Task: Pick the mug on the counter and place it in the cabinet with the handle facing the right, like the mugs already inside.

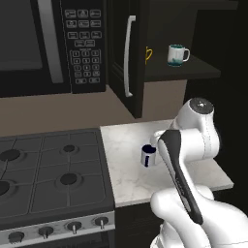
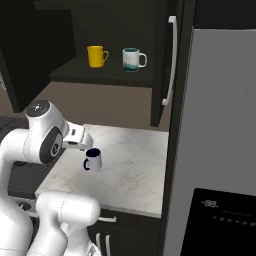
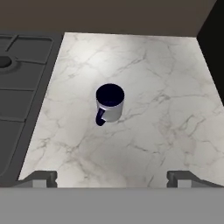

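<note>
Mug [image 3: 110,103] upright on counter [image 3: 166,109], near stove [image 3: 17,87] edge; pale grey-white body, dark navy inside, dark blue handle [image 3: 100,117] pointing toward camera side. Gripper [image 3: 111,177] above mug, jaws wide, holding nothing, well apart from mug.

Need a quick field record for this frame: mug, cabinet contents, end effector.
mug: upright on counter, apart from the stove
mug handle: dark blue, turned toward the camera in the hand view
cabinet: door open; yellow mug and white teal-marked mug on shelf
end effector: open, above the mug, holding nothing
</note>
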